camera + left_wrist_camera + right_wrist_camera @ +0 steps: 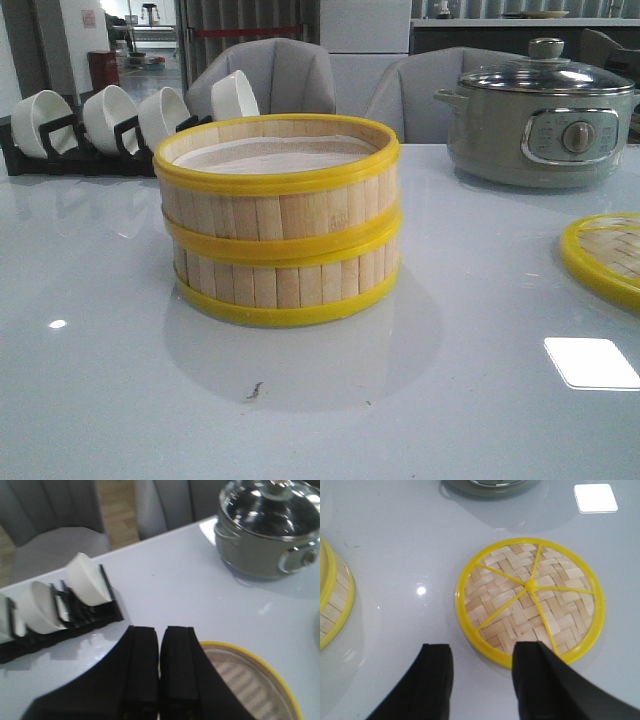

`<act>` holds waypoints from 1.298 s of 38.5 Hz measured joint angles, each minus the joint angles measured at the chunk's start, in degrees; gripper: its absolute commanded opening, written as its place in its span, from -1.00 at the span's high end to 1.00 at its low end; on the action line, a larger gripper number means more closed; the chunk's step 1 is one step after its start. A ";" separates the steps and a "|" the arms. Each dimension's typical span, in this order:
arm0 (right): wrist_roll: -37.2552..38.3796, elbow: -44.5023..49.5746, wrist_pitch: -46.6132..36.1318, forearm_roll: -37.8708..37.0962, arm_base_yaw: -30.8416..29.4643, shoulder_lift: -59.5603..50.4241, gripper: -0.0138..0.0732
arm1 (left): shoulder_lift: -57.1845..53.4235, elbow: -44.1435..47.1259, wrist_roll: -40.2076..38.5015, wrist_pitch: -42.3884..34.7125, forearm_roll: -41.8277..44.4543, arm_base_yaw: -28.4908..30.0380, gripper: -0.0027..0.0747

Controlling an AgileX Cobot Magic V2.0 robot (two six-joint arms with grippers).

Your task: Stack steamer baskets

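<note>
Steamer baskets [278, 220] sat stacked mid-bench; stacking looked done. Left gripper [159, 672] was closed, empty, above the stack. Right gripper [482, 677] was open, empty, over the lid [530, 600]; the lid probably goes next.

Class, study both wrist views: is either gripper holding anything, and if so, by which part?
Nothing is held. The left gripper is shut on nothing above the steamer baskets; the right gripper is open above the lid.
</note>
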 measured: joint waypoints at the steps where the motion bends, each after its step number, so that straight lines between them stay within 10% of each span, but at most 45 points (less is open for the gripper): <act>1: 0.00 0.00 0.00 0.00 0.00 0.00 -0.22 | -0.98 0.00 0.00 0.13 0.00 1.14 0.69; 16: 0.00 0.00 0.00 0.50 0.00 0.00 -0.22 | -25.52 16.84 -2.10 -1.91 0.27 16.54 0.69; 50: 0.00 0.00 0.00 2.45 0.00 0.00 -0.22 | -71.42 83.20 -2.47 -25.76 -0.74 16.94 0.69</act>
